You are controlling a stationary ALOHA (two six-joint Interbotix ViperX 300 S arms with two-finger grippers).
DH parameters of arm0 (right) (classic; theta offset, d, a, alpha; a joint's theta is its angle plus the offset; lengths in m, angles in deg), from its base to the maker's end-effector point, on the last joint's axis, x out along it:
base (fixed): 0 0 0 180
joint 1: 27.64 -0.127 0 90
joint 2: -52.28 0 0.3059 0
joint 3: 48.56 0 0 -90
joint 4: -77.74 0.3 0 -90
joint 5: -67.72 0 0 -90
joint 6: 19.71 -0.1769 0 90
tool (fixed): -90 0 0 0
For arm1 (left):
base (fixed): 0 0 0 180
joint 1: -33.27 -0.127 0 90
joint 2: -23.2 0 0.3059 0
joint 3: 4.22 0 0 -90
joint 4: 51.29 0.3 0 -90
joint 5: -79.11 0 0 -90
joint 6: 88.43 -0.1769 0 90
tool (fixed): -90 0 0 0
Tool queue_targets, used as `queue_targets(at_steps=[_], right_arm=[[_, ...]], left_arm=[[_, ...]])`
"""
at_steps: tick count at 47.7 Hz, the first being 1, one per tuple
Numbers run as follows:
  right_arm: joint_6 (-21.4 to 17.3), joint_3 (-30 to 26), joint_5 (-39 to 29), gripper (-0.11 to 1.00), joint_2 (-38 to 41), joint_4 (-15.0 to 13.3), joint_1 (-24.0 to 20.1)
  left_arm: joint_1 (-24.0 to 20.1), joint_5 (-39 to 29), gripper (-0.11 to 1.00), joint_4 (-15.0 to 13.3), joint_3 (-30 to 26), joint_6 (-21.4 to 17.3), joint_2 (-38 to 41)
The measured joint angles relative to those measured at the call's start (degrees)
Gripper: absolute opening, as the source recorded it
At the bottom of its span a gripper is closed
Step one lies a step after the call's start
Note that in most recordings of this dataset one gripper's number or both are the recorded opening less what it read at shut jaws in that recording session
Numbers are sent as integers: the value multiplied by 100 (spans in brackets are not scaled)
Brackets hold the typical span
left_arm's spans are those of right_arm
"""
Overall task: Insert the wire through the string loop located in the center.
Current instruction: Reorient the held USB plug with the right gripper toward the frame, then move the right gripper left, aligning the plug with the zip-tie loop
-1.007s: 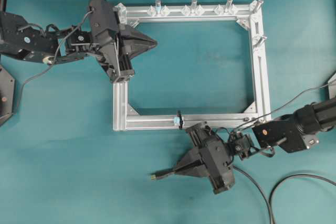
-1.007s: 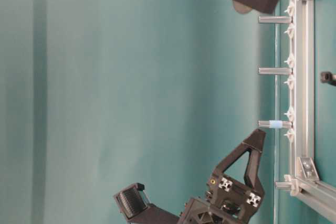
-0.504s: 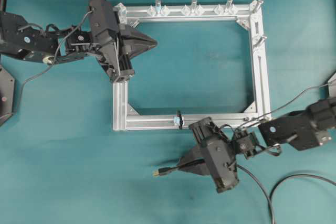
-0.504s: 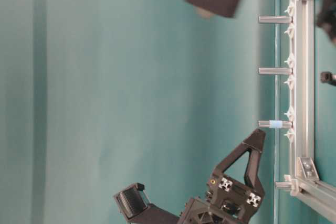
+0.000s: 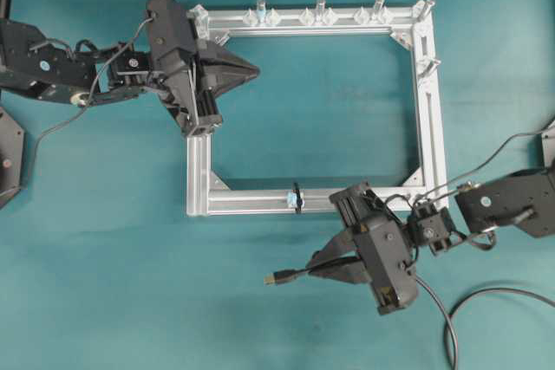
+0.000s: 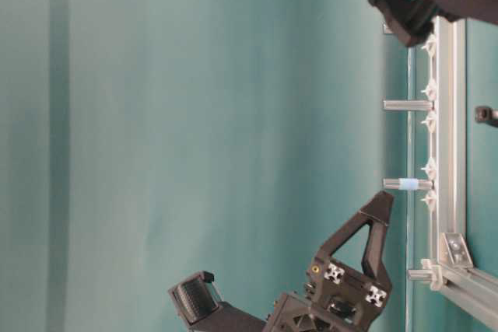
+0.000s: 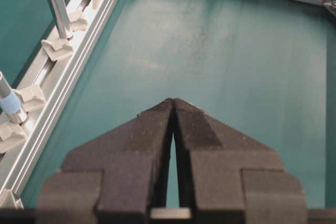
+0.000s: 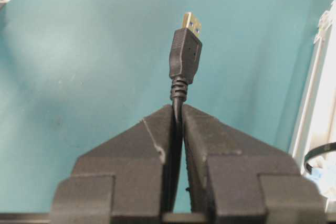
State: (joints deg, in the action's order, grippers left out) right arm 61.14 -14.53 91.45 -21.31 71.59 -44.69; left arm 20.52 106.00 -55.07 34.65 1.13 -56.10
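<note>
Gripping the wire (image 8: pixel 177 109) just behind its plug, my right fingers (image 8: pixel 152 137) are clenched on it, and the gold tip (image 5: pixel 270 279) juts out past them, pointing left in the overhead view. My left fingers (image 7: pixel 155 129) are pressed together on nothing, parked over the frame's (image 5: pixel 429 119) upper left corner. So the pickup is done, I judge; the threading is not. The string loop (image 5: pixel 297 197) sits on the near bar of the frame, just beside its pale-blue fitting (image 5: pixel 289 201), and the plug hangs below and a little left of it, apart from it over the teal worktop (image 5: pixel 130 283). The wire is thin, black and limp, trailing off behind the right gripper (image 5: pixel 325 266).
</note>
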Motion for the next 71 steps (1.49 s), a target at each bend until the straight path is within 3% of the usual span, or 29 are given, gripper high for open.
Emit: queue_targets(at_steps=[31, 71], right_arm=[[0, 510, -35, 8, -325, 0, 18], [-9, 1406, -281, 8, -1274, 9, 914]], left_arm=[[9, 0, 0, 0, 0, 9, -9], [53, 0, 0, 0, 0, 0, 0]])
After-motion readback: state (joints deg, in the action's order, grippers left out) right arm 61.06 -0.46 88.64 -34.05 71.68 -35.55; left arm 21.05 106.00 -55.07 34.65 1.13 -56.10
